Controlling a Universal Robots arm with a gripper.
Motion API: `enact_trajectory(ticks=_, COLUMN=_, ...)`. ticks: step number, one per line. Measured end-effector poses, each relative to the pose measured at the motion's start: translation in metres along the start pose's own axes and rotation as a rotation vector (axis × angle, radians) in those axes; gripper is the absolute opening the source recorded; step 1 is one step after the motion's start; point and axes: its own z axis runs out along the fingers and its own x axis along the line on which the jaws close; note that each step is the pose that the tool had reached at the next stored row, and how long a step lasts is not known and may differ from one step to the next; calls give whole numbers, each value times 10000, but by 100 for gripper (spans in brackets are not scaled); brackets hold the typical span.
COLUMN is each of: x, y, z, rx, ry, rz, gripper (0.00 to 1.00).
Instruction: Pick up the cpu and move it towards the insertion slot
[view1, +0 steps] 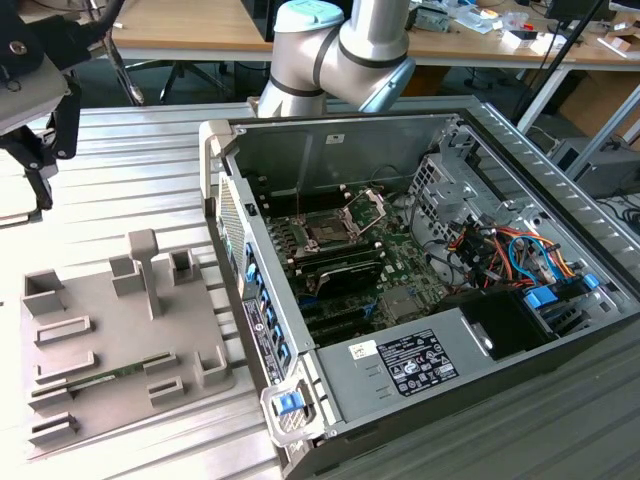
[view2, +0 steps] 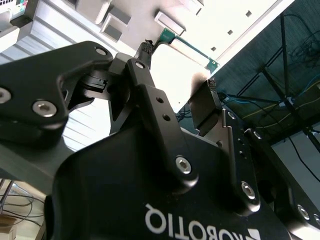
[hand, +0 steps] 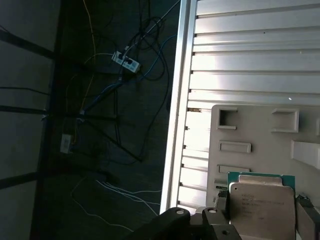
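Observation:
The cpu (hand: 262, 212), a flat square chip with a silver top and a green rim, sits between the black fingers (hand: 306, 216) in the first wrist view, above the grey tray (hand: 260, 135). In the second wrist view its green edge (view2: 187, 47) lies across the tips of my gripper (view2: 177, 65), which is shut on it. In the exterior view my gripper (view1: 55, 175) hangs at the far left, above the table and beyond the tray (view1: 100, 300). The insertion slot (view1: 325, 232), a dark square socket with its metal plate hinged up, lies inside the open computer case, far to the exterior view's right of the gripper.
A thin green memory stick (view1: 110, 375) lies in the tray among raised grey holders. The open case's wall (view1: 225, 200) stands between the tray and the motherboard. Cables and drive bays (view1: 510, 250) fill the case's right side. The ribbed table's edge (hand: 177, 125) drops to a floor with cables.

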Motion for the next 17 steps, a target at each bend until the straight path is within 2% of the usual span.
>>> enact_trajectory(ticks=8, x=-62, y=-8, z=-1, rx=0, ry=1, rz=0, gripper=55)
enact_trajectory(ticks=17, x=-84, y=-11, z=0, rx=0, ry=0, rz=-1, gripper=55)
